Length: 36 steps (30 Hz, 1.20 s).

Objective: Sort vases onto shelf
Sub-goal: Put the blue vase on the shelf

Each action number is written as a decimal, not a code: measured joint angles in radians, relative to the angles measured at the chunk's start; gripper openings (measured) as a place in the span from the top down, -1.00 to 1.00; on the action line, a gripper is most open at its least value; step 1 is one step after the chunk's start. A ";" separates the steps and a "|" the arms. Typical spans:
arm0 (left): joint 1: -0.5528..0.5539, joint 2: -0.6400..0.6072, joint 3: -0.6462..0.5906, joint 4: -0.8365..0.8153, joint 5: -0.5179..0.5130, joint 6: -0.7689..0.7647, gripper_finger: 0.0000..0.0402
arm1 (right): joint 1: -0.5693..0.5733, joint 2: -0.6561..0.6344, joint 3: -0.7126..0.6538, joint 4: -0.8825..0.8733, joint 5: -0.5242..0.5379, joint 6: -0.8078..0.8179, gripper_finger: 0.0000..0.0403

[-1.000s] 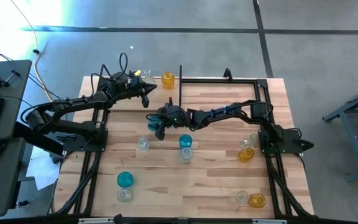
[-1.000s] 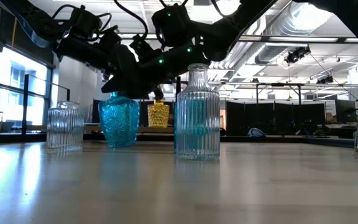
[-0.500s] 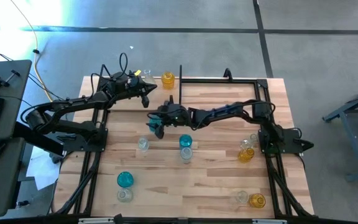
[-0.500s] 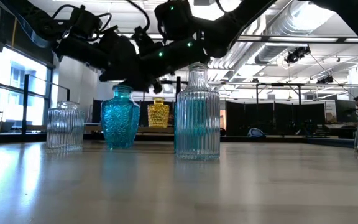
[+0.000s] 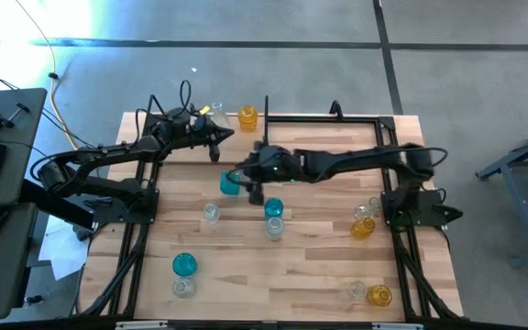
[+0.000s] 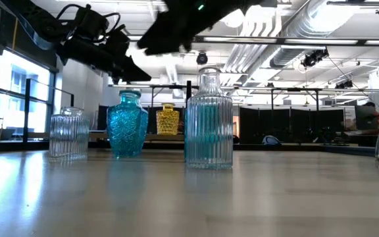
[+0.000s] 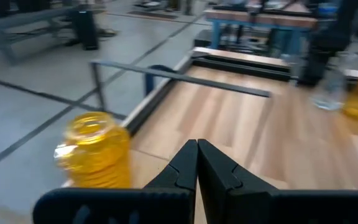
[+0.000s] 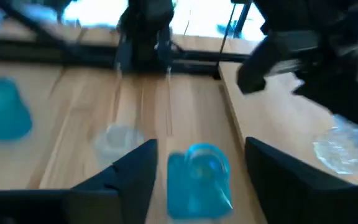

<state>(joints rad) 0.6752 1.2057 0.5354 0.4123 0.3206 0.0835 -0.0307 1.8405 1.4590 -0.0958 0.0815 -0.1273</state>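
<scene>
Beside the shelf (image 5: 324, 119), both arms are hanging over the tabletop.
The right gripper (image 8: 194, 168) is reaching out level, fingers spread and empty, over a teal vase (image 5: 230, 182); the left gripper (image 7: 197, 163), pinched shut on nothing, is hovering near the amber vase (image 5: 247, 116).

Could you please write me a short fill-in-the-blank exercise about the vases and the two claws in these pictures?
1. The left claw is ____.
2. The vase on the shelf, near the left claw, is ____ in colour.
3. The right claw hovers over a ____ vase with its fingers open.
4. In the low view, the tall ribbed bottle stands ____ on the table.

Missing words: shut; yellow; blue; upright
</scene>
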 joint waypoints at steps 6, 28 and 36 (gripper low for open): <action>-0.065 0.000 0.019 -0.064 0.010 0.007 1.00 | 0.013 -0.108 -0.039 -0.281 0.004 -0.058 0.57; -0.316 0.058 0.510 -1.092 -0.089 0.026 0.71 | -0.041 -0.621 -0.839 0.491 -0.008 -0.091 0.97; -0.339 0.230 0.668 -1.320 -0.126 -0.001 0.31 | -0.042 -0.644 -0.862 0.504 -0.009 -0.110 1.00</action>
<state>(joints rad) 0.3363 1.4358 1.2038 -0.9081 0.1950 0.0822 -0.0723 1.1969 0.5968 0.4083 0.0727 -0.2371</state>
